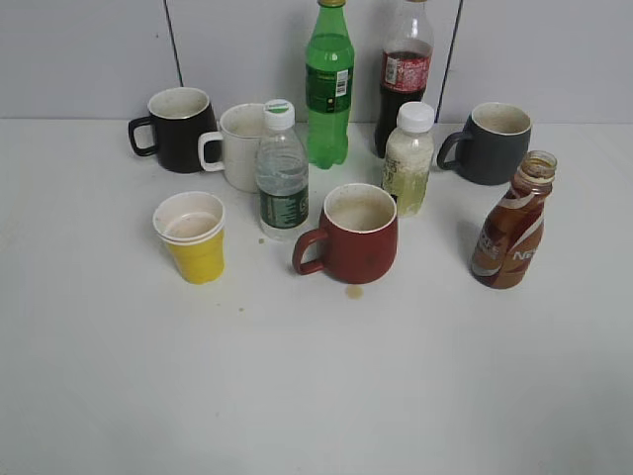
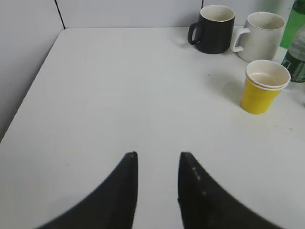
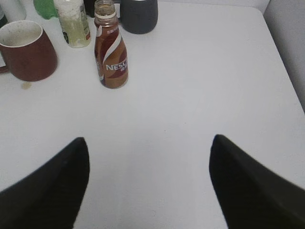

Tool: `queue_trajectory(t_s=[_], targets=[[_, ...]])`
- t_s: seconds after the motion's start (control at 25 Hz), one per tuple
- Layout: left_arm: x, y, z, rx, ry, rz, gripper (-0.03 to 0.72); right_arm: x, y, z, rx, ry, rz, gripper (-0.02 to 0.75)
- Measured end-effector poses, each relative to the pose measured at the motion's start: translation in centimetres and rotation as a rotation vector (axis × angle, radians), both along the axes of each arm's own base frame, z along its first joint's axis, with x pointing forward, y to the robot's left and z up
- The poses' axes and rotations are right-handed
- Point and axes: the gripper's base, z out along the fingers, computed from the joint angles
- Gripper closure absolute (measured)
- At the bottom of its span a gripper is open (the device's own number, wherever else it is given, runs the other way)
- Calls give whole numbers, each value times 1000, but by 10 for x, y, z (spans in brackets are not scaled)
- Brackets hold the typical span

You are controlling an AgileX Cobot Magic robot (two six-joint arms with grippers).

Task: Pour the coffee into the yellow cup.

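The coffee bottle (image 1: 511, 230), brown with a cream swirl and no cap, stands upright at the right of the table; it also shows in the right wrist view (image 3: 110, 52). The yellow cup (image 1: 194, 237) stands upright at the left and shows in the left wrist view (image 2: 263, 86). My left gripper (image 2: 157, 155) is open and empty over bare table, well short of the cup. My right gripper (image 3: 148, 141) is wide open and empty, well short of the bottle. Neither gripper shows in the exterior view.
A red mug (image 1: 351, 234), a water bottle (image 1: 281, 172) and a pale juice bottle (image 1: 408, 158) stand mid-table. Behind are a black mug (image 1: 176, 129), white mug (image 1: 238, 146), green bottle (image 1: 328, 84), cola bottle (image 1: 404, 71) and grey mug (image 1: 491, 142). A small brown spill (image 1: 354, 291) lies by the red mug.
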Motion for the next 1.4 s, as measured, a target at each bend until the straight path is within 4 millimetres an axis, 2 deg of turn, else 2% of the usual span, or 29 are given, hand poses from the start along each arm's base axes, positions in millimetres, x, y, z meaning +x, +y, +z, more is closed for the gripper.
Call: queue_trajectory(t_s=[1.4], targets=[[0, 0, 0, 0, 0, 0, 459, 0, 0, 0, 0, 0, 0, 150]])
